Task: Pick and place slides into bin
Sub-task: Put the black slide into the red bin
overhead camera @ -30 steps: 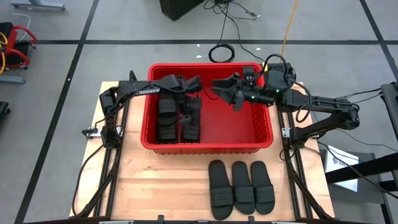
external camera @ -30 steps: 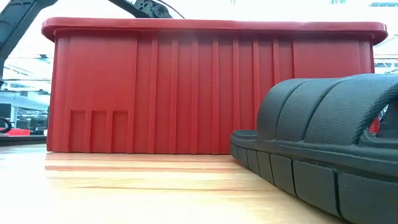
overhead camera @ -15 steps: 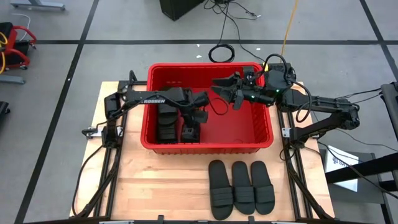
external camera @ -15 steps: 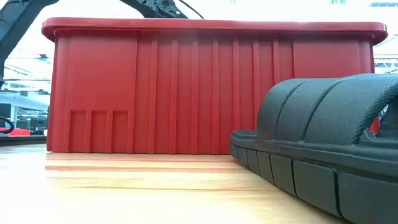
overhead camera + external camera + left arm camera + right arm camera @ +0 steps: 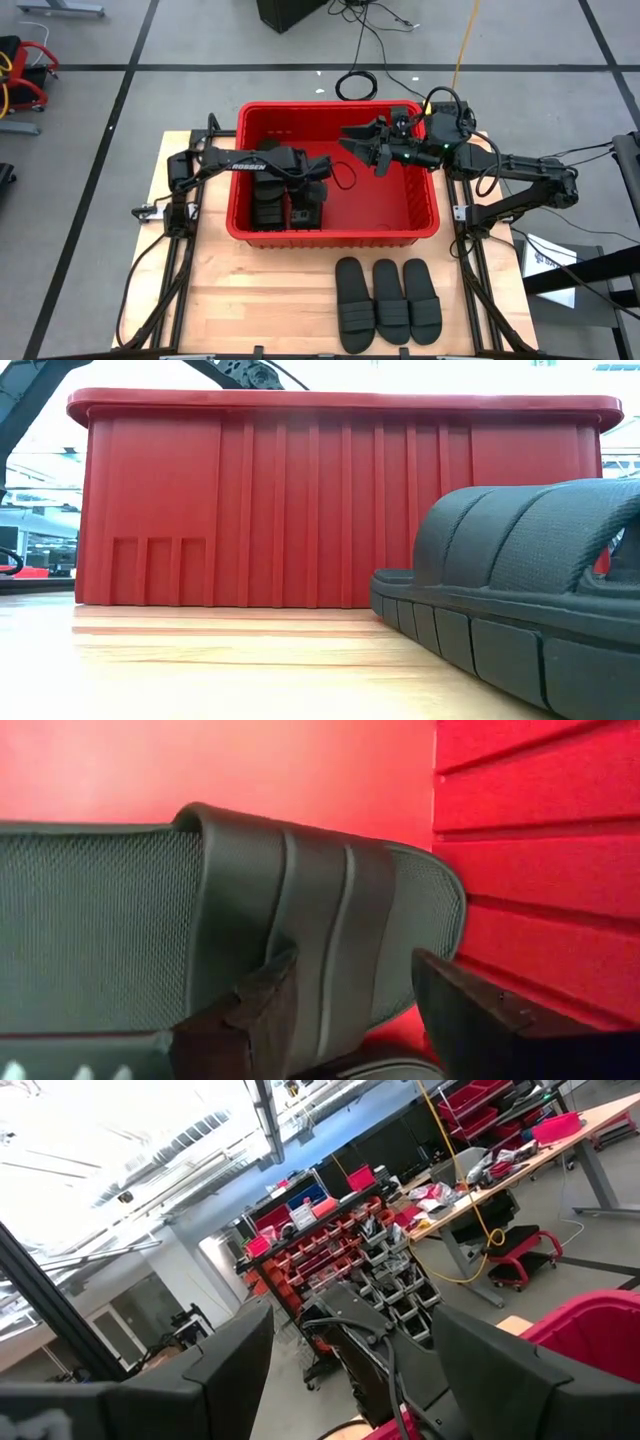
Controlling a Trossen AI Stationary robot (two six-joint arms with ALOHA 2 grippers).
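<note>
I'm working in a workshop: racks of red parts bins (image 5: 330, 1240), cluttered workbenches (image 5: 480, 1190) beside them, cables (image 5: 355, 84) across the tiled floor (image 5: 100, 100).

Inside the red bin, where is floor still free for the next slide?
The bin floor is bare between the slides at its left end and its right wall. The left gripper crowds the stacked slides; the right gripper hangs above the far rim.

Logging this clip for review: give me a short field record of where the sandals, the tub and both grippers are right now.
slides in bin: black ribbed-strap sandals in the left part of the red plastic tub
slides on table: three black sandals in a row, in front of the tub
left gripper: inside the tub over the sandals, fingers astride a strap
right gripper: open, empty, above the tub's back right
</note>
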